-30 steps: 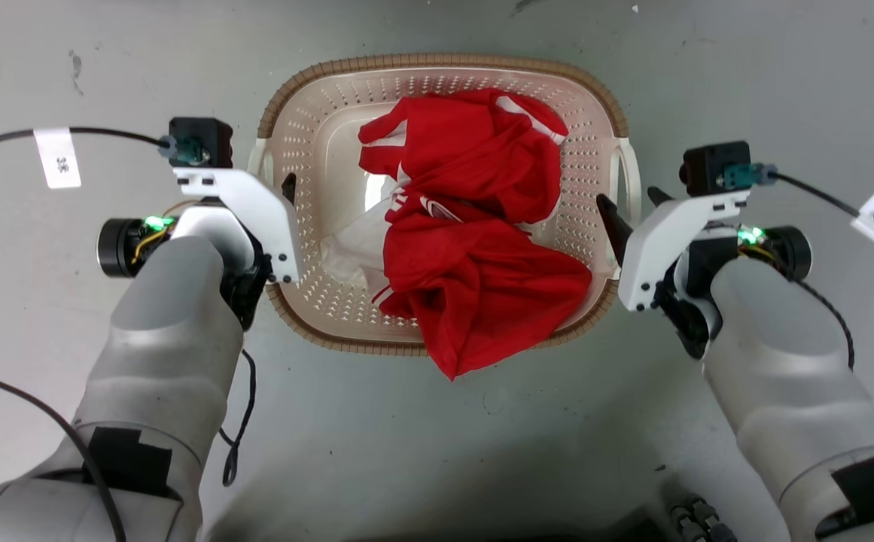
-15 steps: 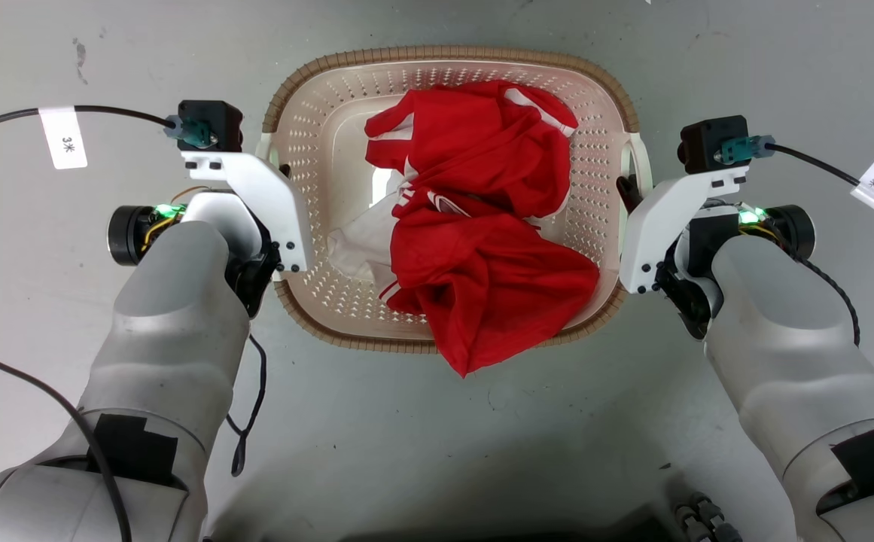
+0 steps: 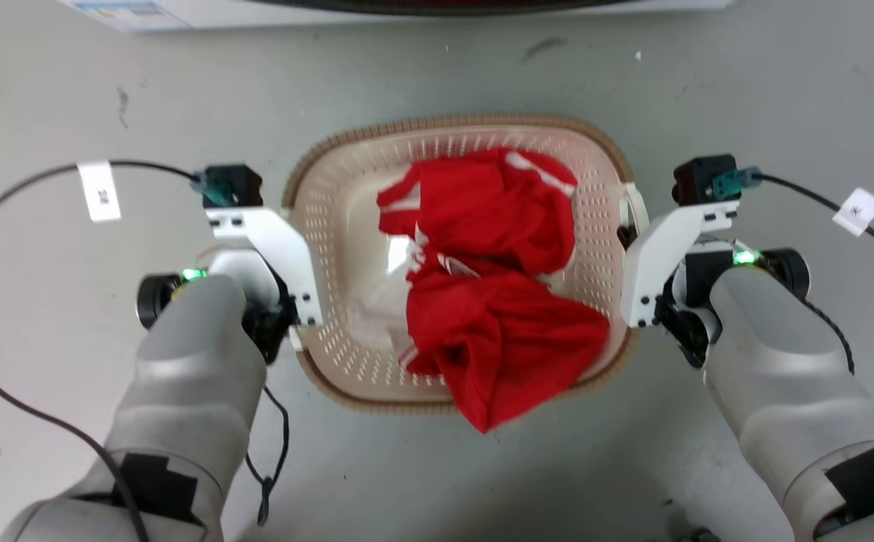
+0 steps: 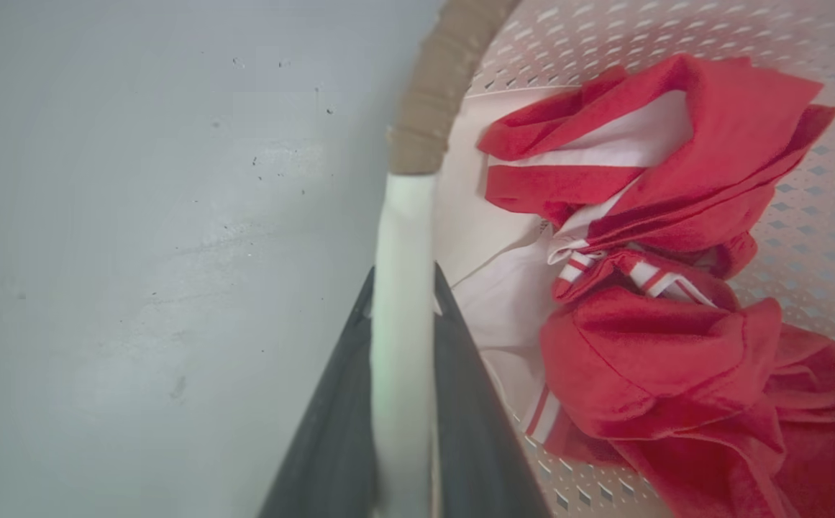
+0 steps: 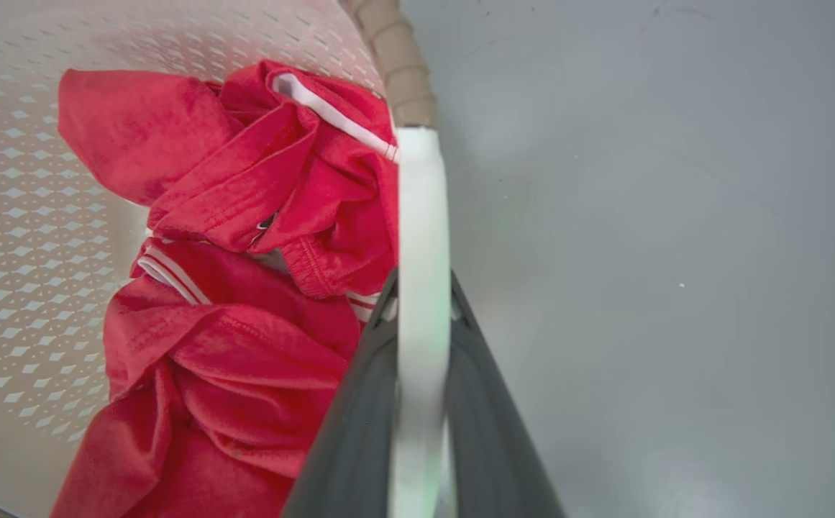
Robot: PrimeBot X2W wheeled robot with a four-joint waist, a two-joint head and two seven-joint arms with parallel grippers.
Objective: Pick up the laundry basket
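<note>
L gripper (image 4: pixel 403 277): two long dark fingers (image 4: pixel 331 432) pinched either side of the white plastic handle bar (image 4: pixel 404 208) of the cream perforated plastic laundry basket (image 4: pixel 813 230), both touching it. Brown woven-look rim (image 4: pixel 435 79) starts right above the handle. Inside: crumpled red fabric garment w/ white stripes (image 4: pixel 662 345), lying over a white cloth (image 4: pixel 503 295). Smooth grey floor (image 4: pixel 137 252) on view's left, few dark specks.

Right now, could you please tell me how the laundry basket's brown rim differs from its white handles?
The rim is brown and ribbed like weave; the handles are plain, smooth white. The rim is ungripped; the handles sit pinched, one in the left gripper, one in the right gripper. Both are parts of the laundry basket.
</note>
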